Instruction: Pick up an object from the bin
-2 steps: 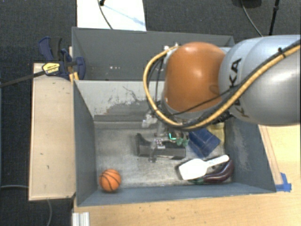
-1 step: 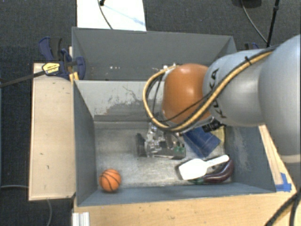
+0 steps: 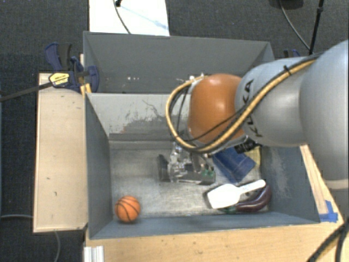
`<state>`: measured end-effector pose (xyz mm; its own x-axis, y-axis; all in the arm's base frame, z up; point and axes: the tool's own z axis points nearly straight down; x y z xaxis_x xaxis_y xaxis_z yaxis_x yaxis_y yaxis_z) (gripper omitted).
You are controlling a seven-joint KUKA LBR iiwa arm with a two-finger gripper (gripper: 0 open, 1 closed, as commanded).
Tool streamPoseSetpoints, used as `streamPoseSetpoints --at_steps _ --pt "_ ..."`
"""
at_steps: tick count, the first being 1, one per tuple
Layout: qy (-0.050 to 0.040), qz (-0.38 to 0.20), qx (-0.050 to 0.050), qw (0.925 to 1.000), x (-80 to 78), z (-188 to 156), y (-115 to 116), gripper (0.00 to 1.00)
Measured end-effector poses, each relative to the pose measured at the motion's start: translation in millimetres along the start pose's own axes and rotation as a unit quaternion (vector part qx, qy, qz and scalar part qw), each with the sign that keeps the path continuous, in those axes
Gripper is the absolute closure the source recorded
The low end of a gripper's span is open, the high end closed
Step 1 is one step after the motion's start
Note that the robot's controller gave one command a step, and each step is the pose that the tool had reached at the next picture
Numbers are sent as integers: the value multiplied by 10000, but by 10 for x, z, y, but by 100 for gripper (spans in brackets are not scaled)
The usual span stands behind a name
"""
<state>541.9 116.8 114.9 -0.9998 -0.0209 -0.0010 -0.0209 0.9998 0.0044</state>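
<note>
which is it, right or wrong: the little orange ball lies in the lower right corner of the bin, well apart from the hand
Wrong on the side. The camera view shows the little orange ball in the lower left corner of the bin, well apart from the hand.

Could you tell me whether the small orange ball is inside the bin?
In: the orange ball rests on the bin floor in its lower-left corner, apart from the claw.

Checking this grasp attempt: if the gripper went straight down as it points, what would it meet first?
Likely the bare bin floor: the gripper hangs over an open patch, left of the white scoop and the blue thing. Depth is unclear.
</note>
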Motion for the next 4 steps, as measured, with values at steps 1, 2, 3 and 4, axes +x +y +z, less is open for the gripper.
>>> streamPoseSetpoints --at_steps 1,2,3,4 --pt "28 -83 22 10000 21 -411 -22 100" --pt "7 -81 20 10000 -55 -1028 -10 100" --pt "-1 -114 21 9999 -124 -1787 -85 100" --pt "-14 -115 18 9999 -139 -1935 -101 100"
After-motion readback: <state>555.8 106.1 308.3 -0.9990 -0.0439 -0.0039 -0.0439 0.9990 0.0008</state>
